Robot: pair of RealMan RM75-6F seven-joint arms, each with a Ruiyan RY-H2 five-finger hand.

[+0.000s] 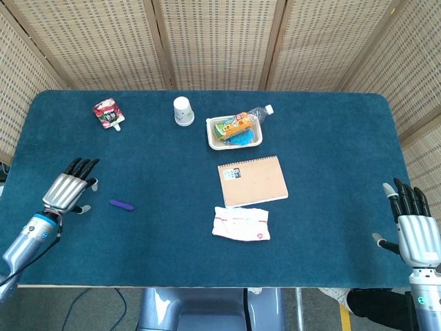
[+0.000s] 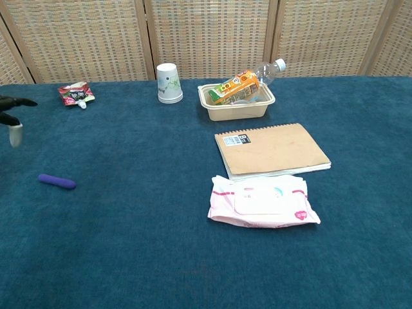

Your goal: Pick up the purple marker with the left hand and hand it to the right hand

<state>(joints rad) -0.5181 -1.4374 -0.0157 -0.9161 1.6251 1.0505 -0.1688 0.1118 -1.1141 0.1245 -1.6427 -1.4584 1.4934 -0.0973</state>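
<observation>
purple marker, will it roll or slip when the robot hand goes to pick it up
The purple marker looks short, round and smooth, so it probably rolls sideways if nudged. It lies flat on the felt-like table, which likely damps rolling. Being small, it is probably light and stiff, so it could slip from the fingers.

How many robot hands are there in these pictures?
2: the left hand hovers by the purple marker; the right hand is at the table's near right edge. Both are empty.
</observation>
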